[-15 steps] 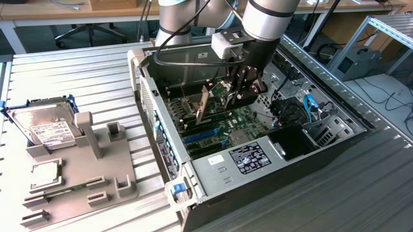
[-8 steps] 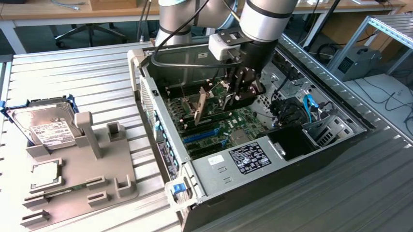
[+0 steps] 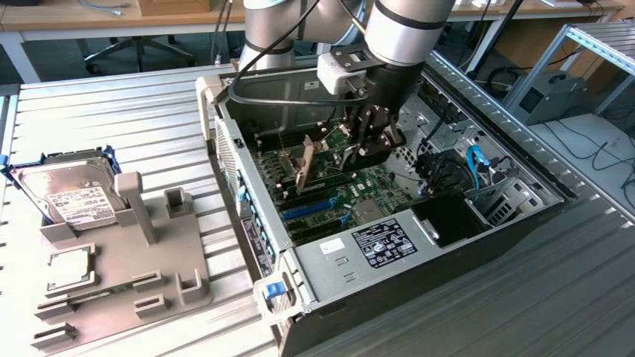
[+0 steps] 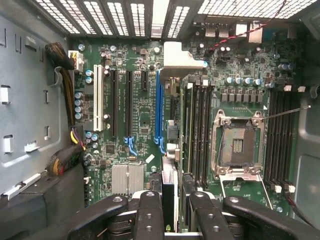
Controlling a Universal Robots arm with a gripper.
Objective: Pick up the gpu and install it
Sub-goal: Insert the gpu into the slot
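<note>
The gripper (image 4: pixel 170 210) has its jaws clamped on the gpu (image 4: pixel 169 187) by its top edge above the motherboard (image 4: pixel 145 130); a thin, stiff, light card, likely fragile, best pinched edge-on.

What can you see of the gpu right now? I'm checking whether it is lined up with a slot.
The gpu is a thin dark card, seen edge-on in the wrist view, standing on edge over the motherboard inside the open case. A silvery bracket caps its far end, near the case's vented wall. The gripper grips its near end. It runs parallel to the blue slot, just beside it. Whether it is seated cannot be told.
</note>
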